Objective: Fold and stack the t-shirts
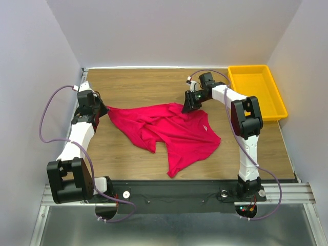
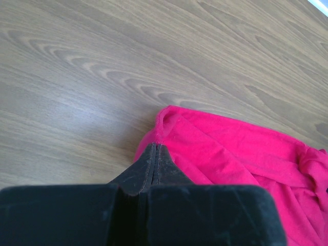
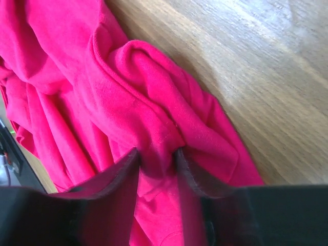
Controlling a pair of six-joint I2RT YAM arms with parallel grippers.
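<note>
Both arms reach forward. The left pincer (image 1: 104,109) clamps the t-shirt's (image 1: 177,134) edge, fingers pressed together; the right pincer (image 1: 188,106) is closing on a fold.

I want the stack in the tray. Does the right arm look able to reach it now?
Probably yes: the tray lies just beside the right arm, nothing between, though the right gripper is still closing on the shirt.

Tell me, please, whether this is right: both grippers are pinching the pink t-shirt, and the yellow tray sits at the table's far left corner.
Not quite: the top external view shows the yellow tray at the far right corner of the table. The left gripper is indeed pinching the pink t-shirt, but the right gripper is still closing on it.
</note>
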